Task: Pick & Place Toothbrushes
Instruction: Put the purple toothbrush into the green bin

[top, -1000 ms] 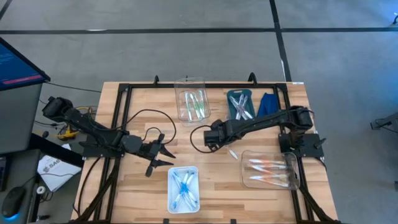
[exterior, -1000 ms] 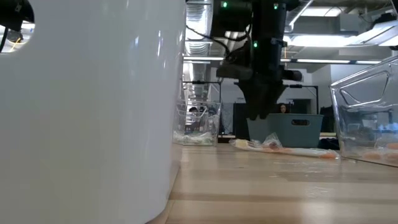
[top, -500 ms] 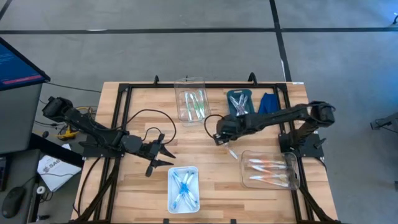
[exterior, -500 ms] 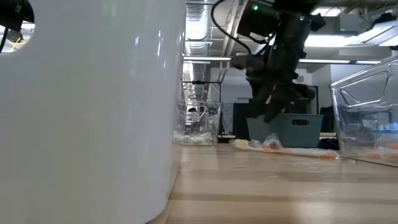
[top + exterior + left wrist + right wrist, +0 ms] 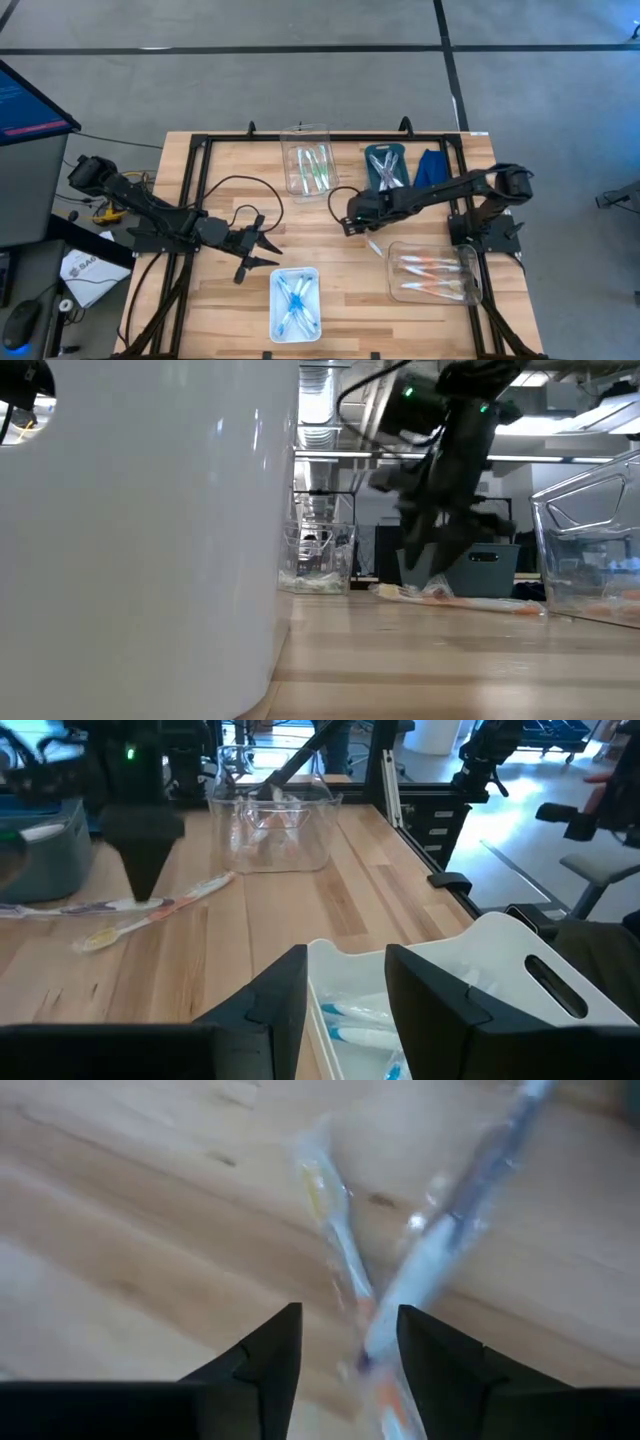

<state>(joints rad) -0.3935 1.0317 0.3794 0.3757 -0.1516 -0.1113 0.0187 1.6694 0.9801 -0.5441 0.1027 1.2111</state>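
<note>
- Right gripper (image 5: 349, 224) hovered with fingers parted, empty, above two loose toothbrushes (image 5: 373, 244) lying mid-table.
- Clear bins (image 5: 309, 160) ringed them; the left gripper (image 5: 268, 250) waited, part-open, by the white tray (image 5: 296, 304).

Robotics lab: framed workbench (image 5: 225, 190), exposed ceiling ducts (image 5: 325, 405).

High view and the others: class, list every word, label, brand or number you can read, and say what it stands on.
None can be read.
Screen: pink and blue lines, too small to read.
Paper by the table: a dark mark, too blurred to read.
Bins and toothbrushes: no print shows.
</note>
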